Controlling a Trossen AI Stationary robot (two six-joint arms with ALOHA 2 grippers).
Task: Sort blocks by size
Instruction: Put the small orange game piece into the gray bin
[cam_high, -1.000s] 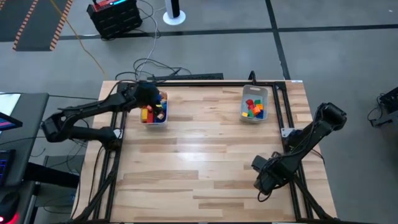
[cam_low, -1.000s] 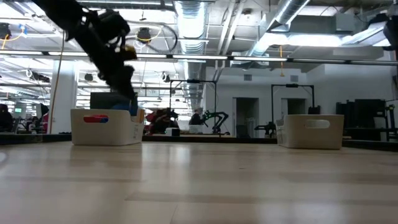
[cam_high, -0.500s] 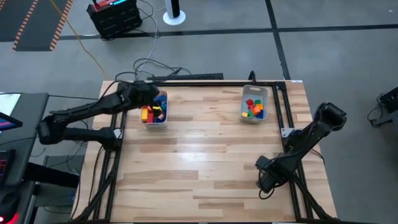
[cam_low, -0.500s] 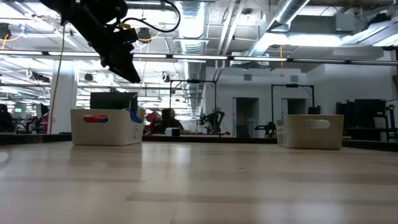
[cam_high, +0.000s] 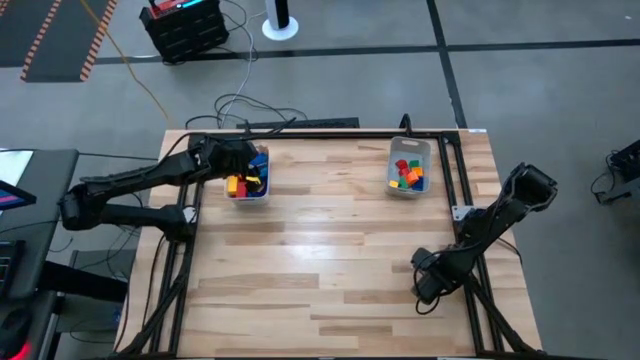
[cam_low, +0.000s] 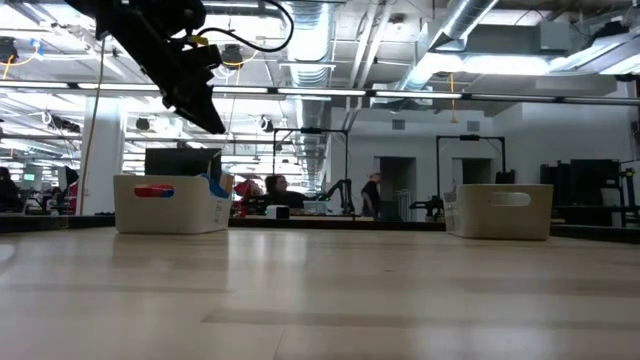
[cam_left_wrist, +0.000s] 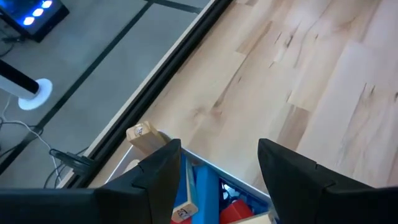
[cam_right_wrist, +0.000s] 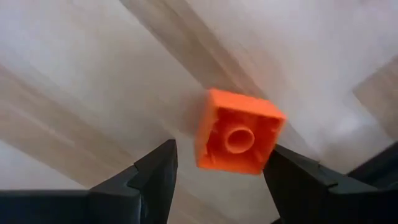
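My right gripper (cam_high: 424, 292) is low over the table's near right part, open around an orange cube-like block (cam_right_wrist: 239, 130). My left gripper (cam_high: 237, 157) hangs open and empty above the far-left clear bin (cam_high: 248, 197), clear of its rim in the low view (cam_low: 213, 122). That bin holds red, yellow, blue and tan blocks (cam_high: 240, 183). A tan bar (cam_left_wrist: 144, 133) leans out over one corner, next to a blue bar (cam_left_wrist: 205, 186). The far-right clear bin (cam_high: 408, 191) holds red, green, yellow and orange blocks (cam_high: 407, 174). My right gripper has the orange block between its two open fingers, which stand by two opposite side walls. One finger (cam_right_wrist: 286, 177) lies against the wall (cam_right_wrist: 273, 146) nearest it. The fingers point down at the table. The block sits tilted, its hollow underside (cam_right_wrist: 239, 138) toward the wrist camera.
Black rails (cam_high: 455, 180) run along the table's left, far and right edges. Bare wood (cam_high: 320, 250) lies between the bins and the near edge. Both bins show in the low view, the left bin (cam_low: 170, 205) and the right bin (cam_low: 500, 210). People stand far off in the room.
My left gripper has risen out of the far-left bin. My right gripper has edged slightly toward the table's right edge.
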